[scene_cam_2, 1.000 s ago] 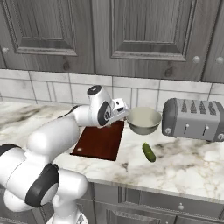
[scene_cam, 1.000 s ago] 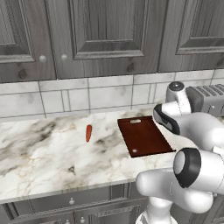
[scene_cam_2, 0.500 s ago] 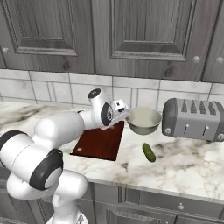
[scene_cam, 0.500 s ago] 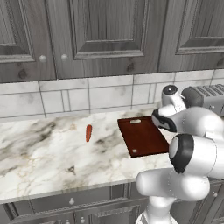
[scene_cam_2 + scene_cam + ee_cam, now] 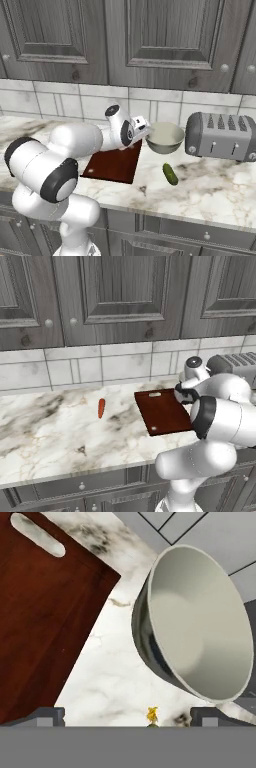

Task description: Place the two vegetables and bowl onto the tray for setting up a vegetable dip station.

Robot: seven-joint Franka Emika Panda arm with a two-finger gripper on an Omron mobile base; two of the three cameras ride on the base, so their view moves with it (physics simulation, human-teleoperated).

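Observation:
The pale bowl (image 5: pixel 165 138) stands on the counter just right of the dark reddish-brown tray (image 5: pixel 115 163). My gripper (image 5: pixel 145 131) hovers low over the tray's far right corner, close beside the bowl's left rim. It is open, with nothing between its fingertips (image 5: pixel 48 714). In the hand view the bowl (image 5: pixel 200 627) lies ahead to the right and the tray (image 5: pixel 40 612) to the left. The green cucumber piece (image 5: pixel 170 174) lies on the marble in front of the bowl. Well left of the tray (image 5: pixel 162 411) lies the orange-red carrot piece (image 5: pixel 101 407).
A grey toaster (image 5: pixel 222 135) stands right of the bowl, close to it. A tiled backsplash and wooden cabinets rise behind the counter. The marble counter (image 5: pixel 45 431) stretches wide to the left of the carrot piece.
The arm's elbow has risen while the hand stays near the bowl's left rim. Bowl, tray and vegetables have not moved.

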